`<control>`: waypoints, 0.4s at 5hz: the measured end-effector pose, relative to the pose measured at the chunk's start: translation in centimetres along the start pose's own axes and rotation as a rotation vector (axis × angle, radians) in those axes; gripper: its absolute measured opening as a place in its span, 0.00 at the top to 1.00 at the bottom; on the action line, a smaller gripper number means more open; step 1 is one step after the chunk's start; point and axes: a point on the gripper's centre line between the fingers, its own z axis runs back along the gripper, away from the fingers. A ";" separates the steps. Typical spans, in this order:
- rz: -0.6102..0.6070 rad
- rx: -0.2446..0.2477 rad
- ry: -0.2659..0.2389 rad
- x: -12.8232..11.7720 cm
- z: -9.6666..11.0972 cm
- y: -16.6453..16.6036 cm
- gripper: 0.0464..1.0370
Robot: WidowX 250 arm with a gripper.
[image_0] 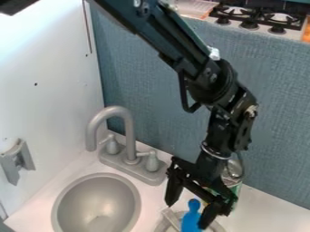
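I've got the claw spread over the surface — blue object near one finger, sink alongside.

A white wall is rising at left, catching bright light; a textured blue-grey partition is standing behind the pale bench, screening a stovetop.

There is one faucet, with two tap handles and one basin. Three stove knobs, two burners and one blue object show.
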 end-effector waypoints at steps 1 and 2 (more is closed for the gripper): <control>-0.011 -0.075 -0.055 0.9 -0.4 -0.1 0.38; -0.007 -0.091 -0.061 0.7 -0.8 -0.3 0.65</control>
